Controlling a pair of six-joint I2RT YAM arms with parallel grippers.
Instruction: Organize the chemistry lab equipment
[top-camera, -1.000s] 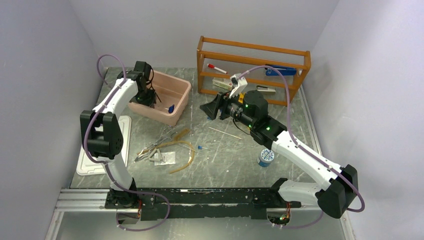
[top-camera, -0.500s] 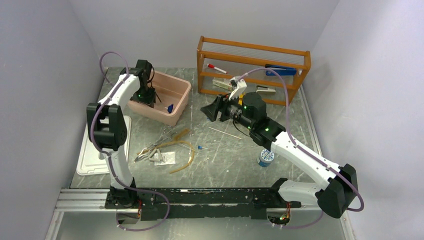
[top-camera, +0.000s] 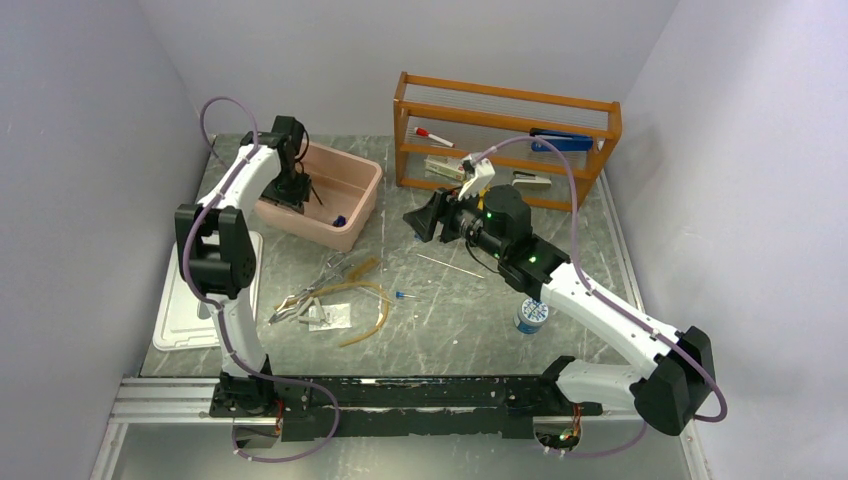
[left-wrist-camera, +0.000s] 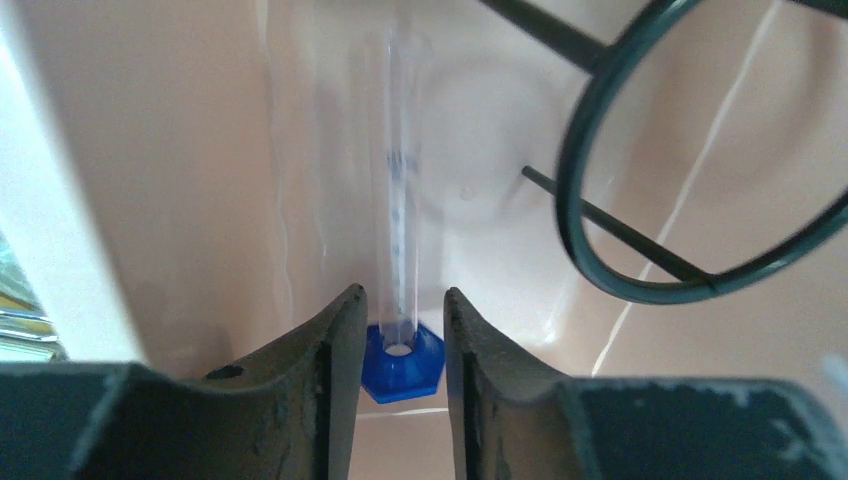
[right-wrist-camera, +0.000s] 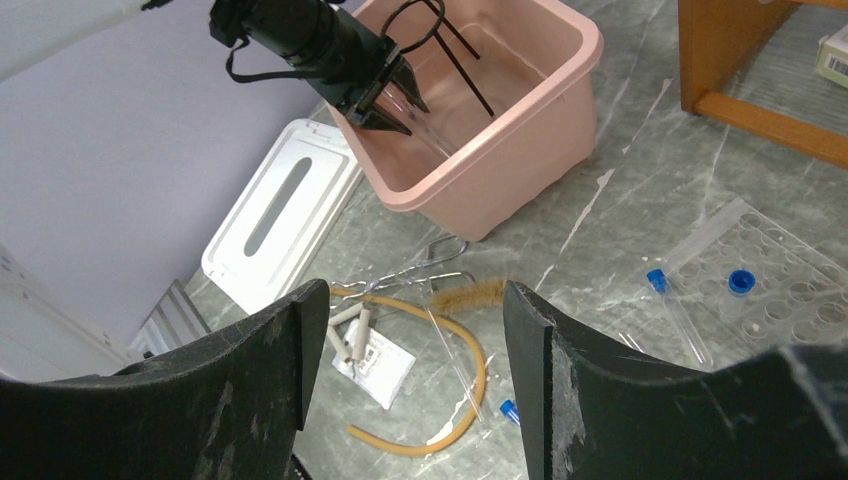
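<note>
- Clear graduated cylinder (left-wrist-camera: 400, 170) with a blue hexagonal base lies on the floor of the pink tub (top-camera: 368, 195). The black wire ring stand (left-wrist-camera: 572, 190) is in the same tub, just beside it.
- Left gripper (left-wrist-camera: 398, 300) reaches down into the tub. Its jaws are narrowly parted, one finger on each side of the cylinder's clear tube. Cannot tell whether the pads press on the tube or only flank it.
- The tub stands at the far left of the grey marbled table (top-camera: 460, 330). A white lid (top-camera: 185, 320) lies flat on the table nearer the arm bases.
- Loose on the table in front of the tub:
  - silvery metal tongs (top-camera: 305, 293)
  - tan rubber tubing (right-wrist-camera: 470, 390) in an open curve
  - a small clear packet (right-wrist-camera: 378, 357) of white pieces inside that curve
  - a tan-bristled brush (right-wrist-camera: 475, 296) beside the tubing
- A tiny blue-capped tube (top-camera: 400, 296) lies just right of the tubing. The thin glass rod (top-camera: 450, 265) lies farther right, apart from the rest.
- Right wrist view: a longer blue-capped tube (right-wrist-camera: 675, 310) lies at the edge of a clear well plate (right-wrist-camera: 790, 300).
- Right gripper (right-wrist-camera: 414, 288) hovers over mid-table facing the tub, jaws wide apart with nothing between them.
- The wooden rack (top-camera: 505, 100) stands at the back right, with a red-capped marker (top-camera: 432, 136) and a blue stapler (top-camera: 560, 142) on its shelf.
- A round blue-and-white container (top-camera: 532, 315) stands near the right arm.
</note>
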